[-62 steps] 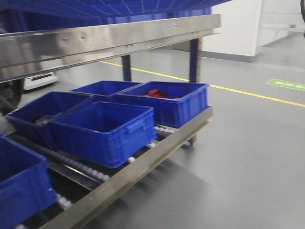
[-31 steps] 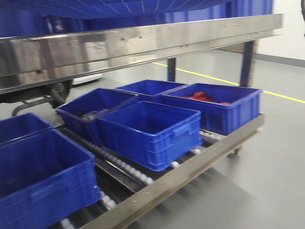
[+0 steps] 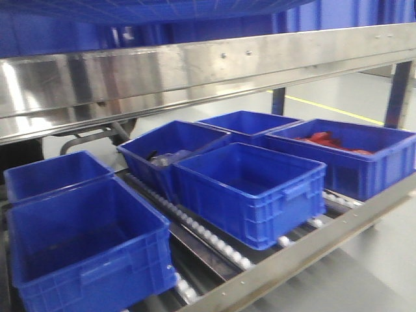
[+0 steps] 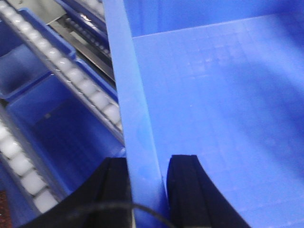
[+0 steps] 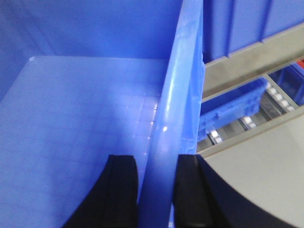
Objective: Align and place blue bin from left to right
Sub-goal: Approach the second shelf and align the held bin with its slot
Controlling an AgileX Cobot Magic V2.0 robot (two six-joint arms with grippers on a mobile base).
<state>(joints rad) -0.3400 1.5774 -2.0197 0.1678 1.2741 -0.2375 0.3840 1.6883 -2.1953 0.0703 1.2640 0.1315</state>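
My front camera faces the rack [image 3: 195, 65] obliquely from mid-range. Both wrist cameras sit very close, each looking along an opposite wall of one bin [image 4: 228, 95].

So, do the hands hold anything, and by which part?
The blue bin: the left hand clamps the rim of one side wall, the right hand the opposite wall's rim.

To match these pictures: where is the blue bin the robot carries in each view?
Front view: the blue bin spans the top edge, gridded underside showing.
Left wrist: its wall runs up the middle, clamped by the left gripper; floor to the right.
Right wrist: its wall rises at centre, clamped by the right gripper; floor to the left.
Shared landmark: the white rollers of the lower shelf.
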